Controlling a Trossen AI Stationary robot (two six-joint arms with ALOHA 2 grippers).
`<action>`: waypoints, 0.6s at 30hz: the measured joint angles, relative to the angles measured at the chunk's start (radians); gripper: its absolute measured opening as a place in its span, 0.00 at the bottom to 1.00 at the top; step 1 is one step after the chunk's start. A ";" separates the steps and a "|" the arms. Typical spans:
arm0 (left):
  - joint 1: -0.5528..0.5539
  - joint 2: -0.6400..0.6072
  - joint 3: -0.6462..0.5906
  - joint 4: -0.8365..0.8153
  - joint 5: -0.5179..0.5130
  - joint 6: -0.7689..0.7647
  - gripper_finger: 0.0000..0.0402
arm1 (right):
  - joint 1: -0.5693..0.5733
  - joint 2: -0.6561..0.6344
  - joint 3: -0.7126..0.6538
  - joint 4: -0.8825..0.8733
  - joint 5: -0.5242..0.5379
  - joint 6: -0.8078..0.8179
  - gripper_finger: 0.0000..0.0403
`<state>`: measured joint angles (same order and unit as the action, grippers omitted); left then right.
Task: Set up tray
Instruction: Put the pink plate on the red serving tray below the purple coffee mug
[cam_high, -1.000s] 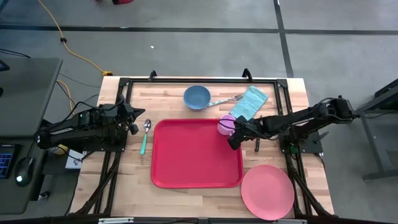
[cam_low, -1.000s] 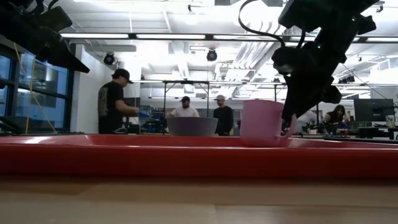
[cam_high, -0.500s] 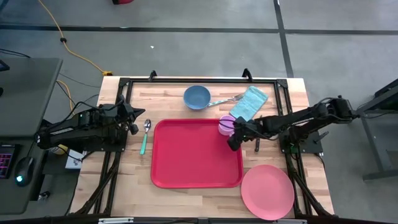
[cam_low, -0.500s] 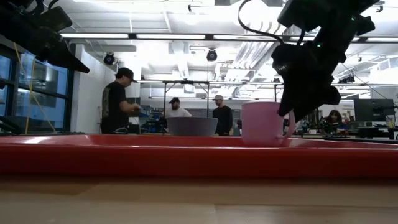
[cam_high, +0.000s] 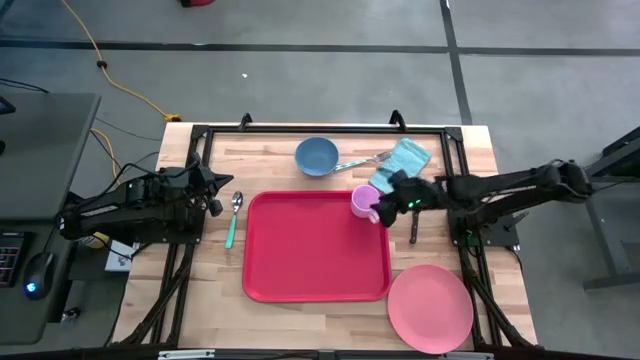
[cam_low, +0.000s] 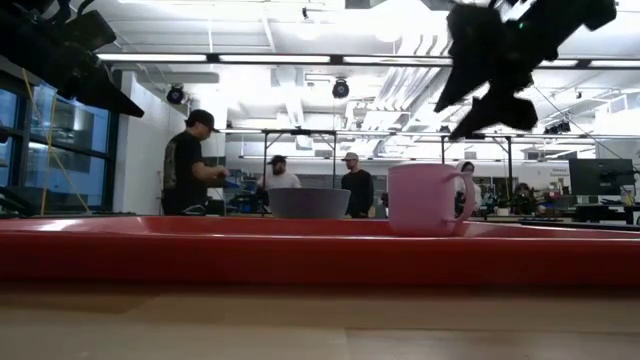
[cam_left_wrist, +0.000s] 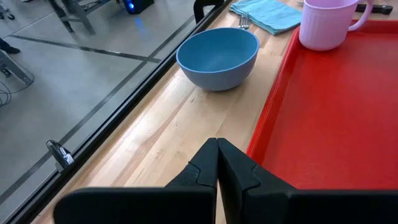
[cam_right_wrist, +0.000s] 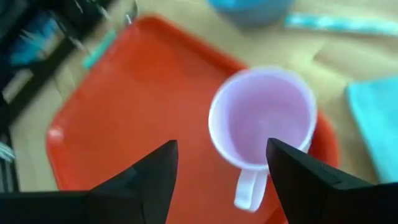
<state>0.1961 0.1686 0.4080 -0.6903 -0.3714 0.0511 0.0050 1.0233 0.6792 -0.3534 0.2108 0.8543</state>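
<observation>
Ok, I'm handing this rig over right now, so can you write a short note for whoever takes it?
Right gripper: open, above the pink mug, holding nothing.
Left gripper: shut, empty, waiting at the table's left edge.
Done: mug stands upright in the red tray, far right corner.
Left: blue bowl, spoon, fork, teal napkin and pink plate all lie off the tray.
</observation>
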 joint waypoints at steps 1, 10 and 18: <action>0.000 0.000 0.000 0.000 0.000 0.000 0.10 | -0.007 -0.034 0.000 -0.008 0.010 -0.011 0.56; 0.000 0.000 0.000 0.000 0.000 0.000 0.10 | -0.071 -0.242 0.195 -0.462 0.064 -0.116 0.56; 0.000 0.000 0.000 0.000 0.000 0.000 0.10 | -0.094 -0.120 0.594 -1.118 0.044 -0.160 0.56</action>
<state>0.1959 0.1684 0.4080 -0.6903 -0.3714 0.0511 -0.0889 0.9030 1.2730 -1.4712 0.2550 0.6941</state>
